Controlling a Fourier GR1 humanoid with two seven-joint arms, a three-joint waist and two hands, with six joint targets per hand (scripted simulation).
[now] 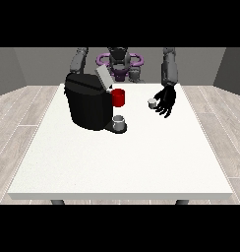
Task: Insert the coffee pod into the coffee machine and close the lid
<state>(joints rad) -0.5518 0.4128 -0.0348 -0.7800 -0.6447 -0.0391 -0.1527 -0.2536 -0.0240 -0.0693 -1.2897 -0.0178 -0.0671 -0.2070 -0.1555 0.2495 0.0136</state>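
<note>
Sitting upright on the white table (141, 157), your coffee pod (152, 103) has its short axis vertical, closed top up. Just beside it, the hand at the view's right (166, 101) hangs with fingers relaxed, spread downward. Well apart stands the black coffee machine (87, 103), lid (103, 78) raised.
</note>
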